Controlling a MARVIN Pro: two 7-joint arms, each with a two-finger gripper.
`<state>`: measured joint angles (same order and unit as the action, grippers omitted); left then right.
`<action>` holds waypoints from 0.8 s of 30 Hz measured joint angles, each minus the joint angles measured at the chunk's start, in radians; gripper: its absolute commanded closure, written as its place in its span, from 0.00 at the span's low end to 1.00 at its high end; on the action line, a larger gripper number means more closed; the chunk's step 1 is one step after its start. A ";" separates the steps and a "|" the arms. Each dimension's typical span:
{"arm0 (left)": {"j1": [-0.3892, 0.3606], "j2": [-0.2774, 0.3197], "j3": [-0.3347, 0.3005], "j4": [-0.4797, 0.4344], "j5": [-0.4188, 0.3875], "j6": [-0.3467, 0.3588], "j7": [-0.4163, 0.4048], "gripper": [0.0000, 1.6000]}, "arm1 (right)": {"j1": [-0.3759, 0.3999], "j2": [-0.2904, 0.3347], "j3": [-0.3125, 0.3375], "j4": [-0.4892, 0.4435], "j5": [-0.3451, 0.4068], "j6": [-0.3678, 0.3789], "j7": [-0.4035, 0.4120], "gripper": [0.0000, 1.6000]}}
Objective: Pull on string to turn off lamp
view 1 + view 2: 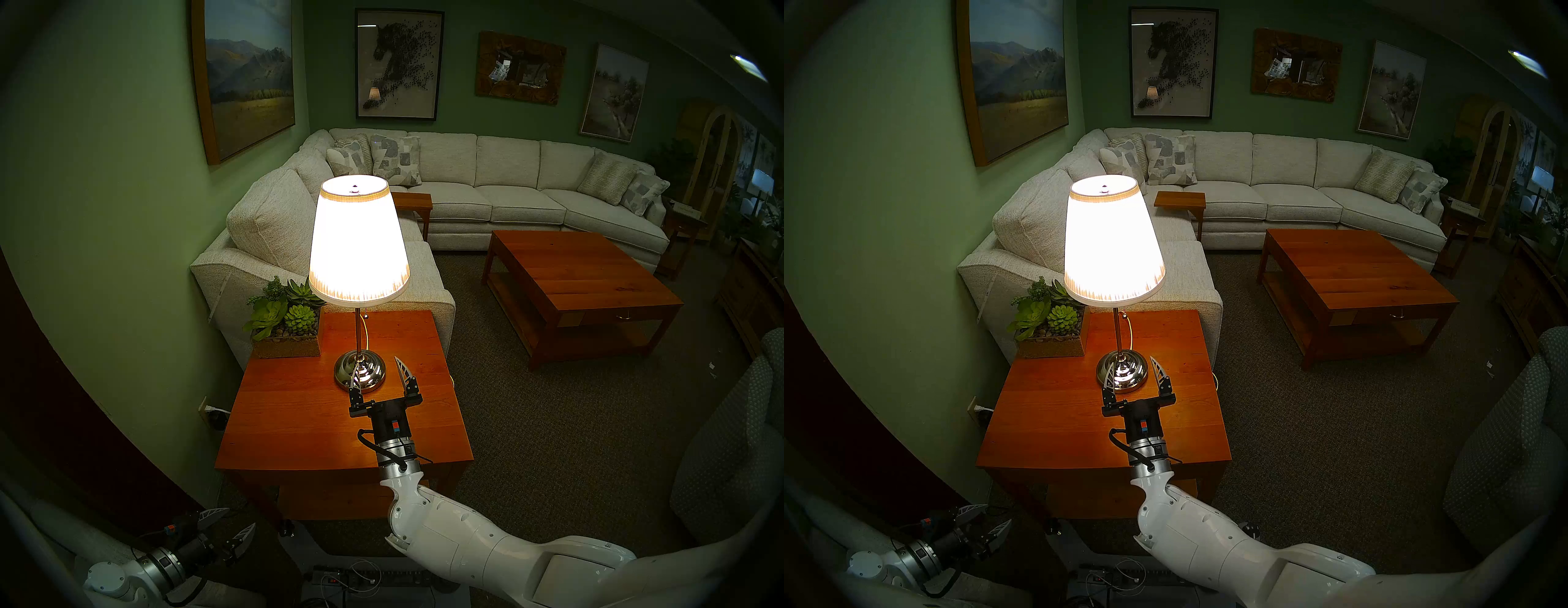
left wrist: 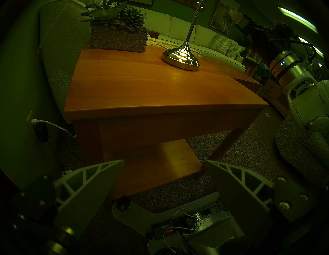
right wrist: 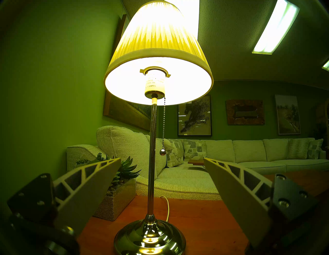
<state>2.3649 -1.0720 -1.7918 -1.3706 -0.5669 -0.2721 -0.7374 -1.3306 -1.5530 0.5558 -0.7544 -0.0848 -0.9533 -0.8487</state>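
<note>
Right gripper (image 1: 377,371): your arm reaches over the side table (image 1: 297,424), fingers spread wide and empty, pointing at the lamp (image 1: 359,237) base from 6 o'clock. Lamp: lit, upright at table centre. String (image 3: 163,124): hangs free just beside the pole at 3 o'clock, bead about level with your fingertips. Succulent planter (image 1: 285,327): at 10 o'clock of the base. Left gripper (image 1: 229,530): low beside the table, fingers apart, holding nothing.
</note>
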 measured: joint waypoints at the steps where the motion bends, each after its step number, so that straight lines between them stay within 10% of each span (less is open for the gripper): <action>1: 0.000 0.000 0.000 0.000 0.000 0.000 0.000 0.00 | 0.000 0.000 0.000 0.000 0.000 0.000 0.000 0.00; 24: 0.000 0.000 0.002 0.004 0.000 0.000 0.000 0.00 | 0.116 -0.051 0.057 0.174 0.030 0.000 0.076 0.00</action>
<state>2.3646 -1.0718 -1.7901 -1.3666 -0.5670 -0.2721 -0.7375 -1.2143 -1.6036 0.6127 -0.5800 -0.0546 -0.9538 -0.7732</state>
